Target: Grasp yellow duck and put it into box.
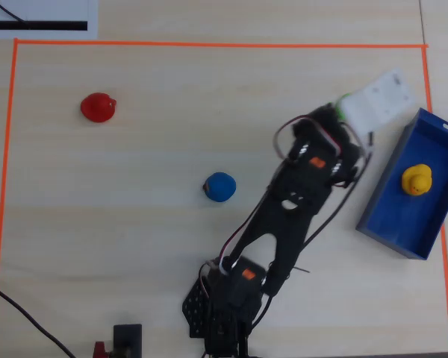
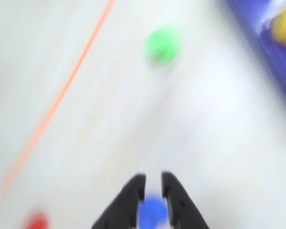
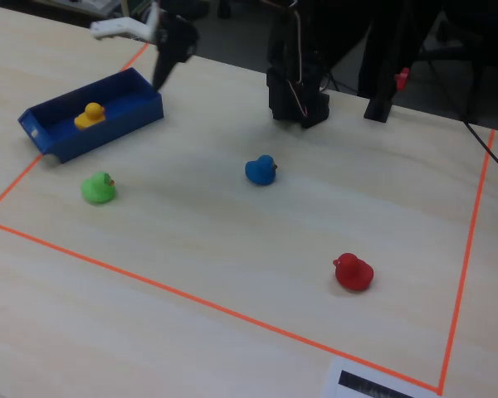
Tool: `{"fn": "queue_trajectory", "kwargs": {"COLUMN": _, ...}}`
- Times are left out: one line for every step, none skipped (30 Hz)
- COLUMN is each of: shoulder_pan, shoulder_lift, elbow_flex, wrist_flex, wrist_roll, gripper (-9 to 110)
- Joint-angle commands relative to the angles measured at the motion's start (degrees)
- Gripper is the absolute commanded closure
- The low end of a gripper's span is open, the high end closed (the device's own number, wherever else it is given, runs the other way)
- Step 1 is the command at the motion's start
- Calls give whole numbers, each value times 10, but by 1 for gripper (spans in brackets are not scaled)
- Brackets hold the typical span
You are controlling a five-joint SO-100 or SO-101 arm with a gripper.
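Overhead, the red duck (image 1: 98,107) sits far to the left inside the orange tape border (image 1: 209,45), well apart from everything else. Further right, the blue duck (image 1: 220,186) rests on the bare wooden table (image 1: 134,246) near the middle, just beside the black arm (image 1: 284,224), which rises from its base at the bottom edge toward the upper right. At the arm's end, a sliver of the green duck (image 1: 344,99) peeks out beside the white wrist housing (image 1: 377,101). Rightmost lies the box (image 1: 381,227), a dark-blue tray set at a tilt across the tape line, and the yellow duck (image 1: 417,180) sits inside it on the floor, near the middle.

Seen from the blurred wrist view, the gripper (image 2: 153,183) enters from the bottom edge with its two black fingers (image 2: 131,195) slightly parted and nothing between them; the blue duck shows below them on the table. Up and to the right, the green duck lies on open table, and the box fills the top right corner with the yellow duck in it.
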Motion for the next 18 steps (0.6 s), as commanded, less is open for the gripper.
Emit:
{"fn": "queue_trajectory", "kwargs": {"shoulder_pan": -205, "shoulder_lift": 326, "elbow_flex": 400, "wrist_flex": -14, "wrist_roll": -47, "gripper": 101}}
{"fn": "queue_trajectory", "kwargs": {"shoulder_pan": -237, "shoulder_lift": 387, "elbow_flex": 479, "wrist_flex": -28, "wrist_roll": -72, "gripper": 101}}
{"fn": "queue_trajectory", "kwargs": {"shoulder_pan": -263, "shoulder_lift": 444, "elbow_flex": 557, "wrist_flex": -47, "wrist_roll": -99, "gripper": 101}}
{"fn": "queue_trajectory", "kwargs": {"shoulder_pan": -281, "shoulder_lift": 502, "elbow_flex": 632, "wrist_flex": -64, "wrist_roll": -126, "gripper": 101}}
{"fn": "queue_trajectory", "kwargs": {"shoulder_pan": -294, "shoulder_lift": 555, "elbow_flex": 701, "wrist_flex": -81, "wrist_roll": -149, "gripper": 101}}
{"fn": "queue_trajectory", "kwargs": {"shoulder_pan": -300, "shoulder_lift": 599, "elbow_flex": 760, "wrist_flex": -94, "wrist_roll": -172, "gripper": 101}}
{"fn": "queue_trajectory", "kwargs": {"shoulder_pan": -302, "shoulder_lift": 635, "elbow_flex": 812, "wrist_flex": -104, "wrist_roll": -199, "gripper": 101}}
{"fn": "queue_trajectory", "kwargs": {"shoulder_pan": -302, "shoulder_lift": 664, "elbow_flex": 860, "wrist_flex": -116, "wrist_roll": -221, "gripper": 101}}
{"fn": "queue_trajectory", "kwargs": {"shoulder_pan": -301, "shoulder_lift": 691, "elbow_flex": 904, "wrist_flex": -132, "wrist_roll": -240, "gripper": 101}}
{"fn": "queue_trajectory", "kwargs": {"shoulder_pan": -301, "shoulder_lift": 715, "elbow_flex": 942, "wrist_flex": -144, "wrist_roll": -257, "gripper": 101}}
{"fn": "queue_trajectory", "kwargs": {"shoulder_pan": -306, "shoulder_lift": 737, "elbow_flex": 975, "wrist_flex": -148, "wrist_roll": -272, "gripper": 101}}
{"fn": "queue_trajectory", "kwargs": {"shoulder_pan": -314, "shoulder_lift": 759, "elbow_flex": 1001, "wrist_flex": -146, "wrist_roll": -283, "gripper": 101}}
{"fn": "queue_trajectory", "kwargs": {"shoulder_pan": -324, "shoulder_lift": 780, "elbow_flex": 1020, "wrist_flex": -141, "wrist_roll": -284, "gripper": 101}}
{"fn": "queue_trajectory", "kwargs": {"shoulder_pan": -336, "shoulder_lift": 796, "elbow_flex": 1034, "wrist_flex": -134, "wrist_roll": -284, "gripper": 101}}
{"fn": "queue_trajectory", "kwargs": {"shoulder_pan": -345, "shoulder_lift": 806, "elbow_flex": 1044, "wrist_flex": -127, "wrist_roll": -284, "gripper": 101}}
{"fn": "queue_trajectory", "kwargs": {"shoulder_pan": -352, "shoulder_lift": 812, "elbow_flex": 1051, "wrist_flex": -122, "wrist_roll": -284, "gripper": 101}}
{"fn": "queue_trajectory", "kwargs": {"shoulder_pan": -358, "shoulder_lift": 815, "elbow_flex": 1057, "wrist_flex": -120, "wrist_roll": -282, "gripper": 101}}
{"fn": "queue_trajectory", "kwargs": {"shoulder_pan": -359, "shoulder_lift": 815, "elbow_flex": 1062, "wrist_flex": -113, "wrist_roll": -281, "gripper": 101}}
